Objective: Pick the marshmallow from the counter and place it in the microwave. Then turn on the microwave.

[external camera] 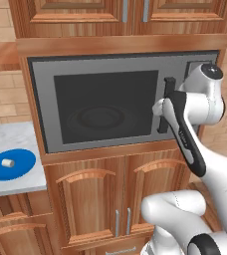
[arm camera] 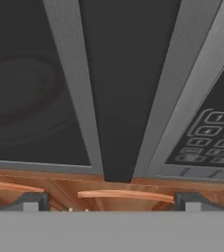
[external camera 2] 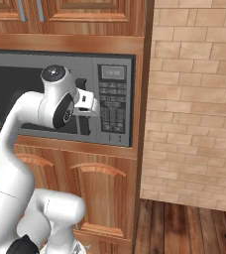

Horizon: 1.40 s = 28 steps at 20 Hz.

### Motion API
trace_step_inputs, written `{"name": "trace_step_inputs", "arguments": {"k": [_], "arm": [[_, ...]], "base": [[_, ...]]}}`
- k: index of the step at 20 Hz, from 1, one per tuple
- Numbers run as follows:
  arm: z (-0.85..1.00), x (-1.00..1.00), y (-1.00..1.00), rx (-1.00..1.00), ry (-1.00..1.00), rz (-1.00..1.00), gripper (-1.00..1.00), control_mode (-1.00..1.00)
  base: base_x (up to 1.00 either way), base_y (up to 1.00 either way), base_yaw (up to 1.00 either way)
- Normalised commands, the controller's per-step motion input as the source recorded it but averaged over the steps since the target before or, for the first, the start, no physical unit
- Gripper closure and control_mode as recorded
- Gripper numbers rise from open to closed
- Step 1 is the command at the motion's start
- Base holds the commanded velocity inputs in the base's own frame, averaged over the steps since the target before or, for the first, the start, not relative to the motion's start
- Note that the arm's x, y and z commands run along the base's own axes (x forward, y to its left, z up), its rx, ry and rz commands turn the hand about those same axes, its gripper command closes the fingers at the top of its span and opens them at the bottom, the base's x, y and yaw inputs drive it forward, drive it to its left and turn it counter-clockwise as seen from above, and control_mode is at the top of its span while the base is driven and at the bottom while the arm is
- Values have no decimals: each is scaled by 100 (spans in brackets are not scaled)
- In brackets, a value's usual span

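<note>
The marshmallow [external camera: 6, 163], a tiny white cylinder, lies on a round blue plate [external camera: 21, 160] on the marble counter [external camera: 11, 134] at the left. The grey microwave [external camera: 46, 99] has its dark glass door [external camera: 105, 107] shut. My gripper [external camera: 160, 107] [external camera 2: 88, 105] [arm camera: 111, 202] is up at the black vertical handle [external camera: 169, 99] [arm camera: 124, 74], open, far from the marshmallow. In the hand view the handle runs up the middle, with one fingertip [arm camera: 30, 202] on each side of its line. I cannot tell whether the fingers touch the handle.
The keypad [external camera 2: 112, 106] [arm camera: 207, 138] sits right of the handle. Wooden cabinet doors [external camera: 120, 194] lie below the microwave and more above. A brick wall [external camera 2: 194, 99] stands to the right over a wooden floor [external camera 2: 184, 228].
</note>
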Motion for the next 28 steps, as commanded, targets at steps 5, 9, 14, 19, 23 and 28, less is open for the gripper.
{"name": "trace_step_inputs", "arguments": {"k": [5,9,14,19,23,28], "arm": [[0,8,-2,0,-8,0,-100,-100],[1,13,0,0,-8,0,-100,-100],[7,17,0,0,-2,-1,-100,-100],[6,19,0,0,-2,-1,-100,-100],[5,18,0,0,-1,-2,-100,-100],[1,18,0,0,-5,-2,-100,-100]], "base": [[0,0,0],[0,0,0],[0,0,0],[0,0,0],[0,0,0],[0,0,0]]}}
